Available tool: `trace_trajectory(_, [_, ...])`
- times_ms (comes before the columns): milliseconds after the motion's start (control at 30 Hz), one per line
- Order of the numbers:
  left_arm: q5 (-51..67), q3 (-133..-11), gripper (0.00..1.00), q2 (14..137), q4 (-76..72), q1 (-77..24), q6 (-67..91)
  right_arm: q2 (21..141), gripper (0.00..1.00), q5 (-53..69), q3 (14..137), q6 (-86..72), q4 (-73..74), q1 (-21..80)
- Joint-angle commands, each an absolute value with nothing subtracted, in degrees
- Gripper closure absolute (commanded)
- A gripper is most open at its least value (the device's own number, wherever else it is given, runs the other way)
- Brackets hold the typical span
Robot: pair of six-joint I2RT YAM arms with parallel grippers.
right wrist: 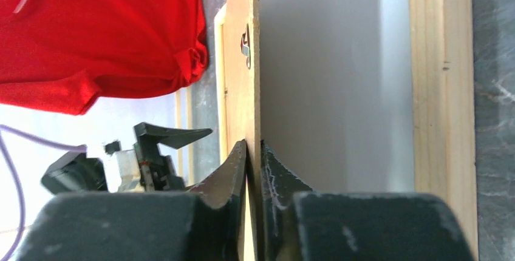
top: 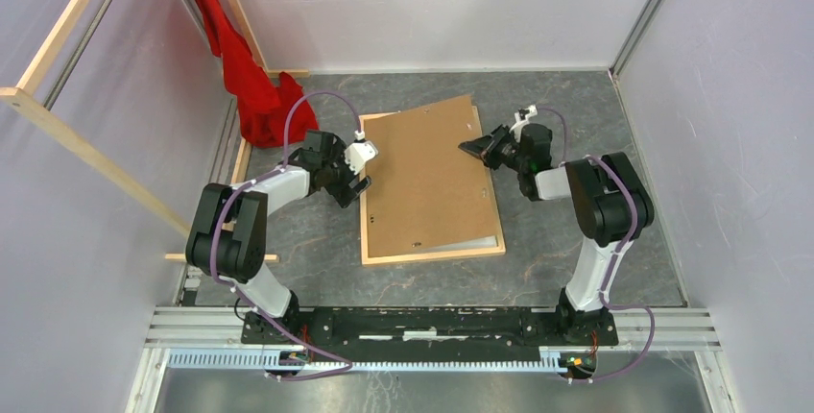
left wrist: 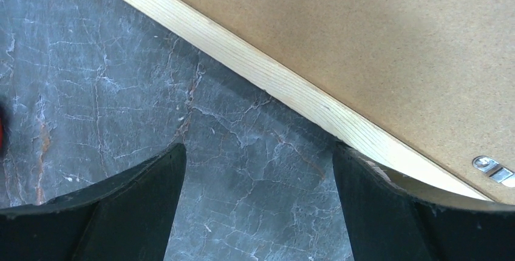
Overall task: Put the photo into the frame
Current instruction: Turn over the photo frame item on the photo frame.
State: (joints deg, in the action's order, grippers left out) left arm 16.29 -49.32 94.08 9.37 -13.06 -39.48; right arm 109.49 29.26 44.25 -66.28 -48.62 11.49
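**Right gripper pinching panel edge, photo lying inside frame**

The frame is lying flat on the surface, mid-table, with its near rail showing bare. The brown panel is sitting skewed over it, its far corner poking past the far rail.

The left gripper is hovering at the frame's left rail with fingers wide apart and holding nothing. One finger is right beside the rail's outer edge; contact can't be told.

The right gripper is clamping together on the panel's right edge and holding that side tipped up off the frame. Under the raised panel a plain white sheet is showing inside the rails. It is probably the photo, face down and already in the opening. Whether it is sitting square can't be told.

Handling, judged: the photo is looking thin, light and limp, so it is likely to crease or smudge. It is best taken by an edge or corner, or nudged flat rather than pinched mid-sheet. The panel is looking stiff and light, so an edge pinch is working fine. The frame is rigid but light and may be sliding on the surface when pushed, so the left gripper bracing the rail makes sense.

Far left, a red cloth is hanging, well apart.
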Motion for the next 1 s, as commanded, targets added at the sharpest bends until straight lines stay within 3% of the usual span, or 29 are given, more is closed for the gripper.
trace_trajectory(0, [17.19,-48.96,0.04,94.60,8.26,-14.68,-40.67,106.38,0.80,22.27,50.82,-52.44,-31.22,14.04])
trace_trajectory(167, [16.90,-48.61,0.05,93.95,8.09,-14.68,-40.99,104.69,0.55,14.81,56.73,-44.21,-15.60,16.80])
trace_trajectory(433, [15.80,-48.16,0.05,92.03,8.46,-14.59,-42.00,103.03,0.37,2.57,61.43,-36.13,-0.83,21.02])
trace_trajectory(533, [15.46,-48.25,0.05,91.48,8.89,-14.50,-42.21,102.70,0.24,-2.47,64.30,-33.28,5.16,22.19])
trace_trajectory(633, [14.93,-48.57,0.05,91.03,8.99,-14.35,-41.99,102.27,0.18,-5.34,66.57,-31.31,8.35,22.81])
trace_trajectory(733, [15.15,-49.08,0.04,90.60,9.82,-14.02,-41.92,102.22,0.03,-7.51,68.79,-29.67,11.60,23.33])
trace_trajectory(967, [16.01,-51.55,0.04,89.47,13.52,-12.58,-41.90,97.84,0.02,-10.19,68.61,-25.87,11.95,24.24])
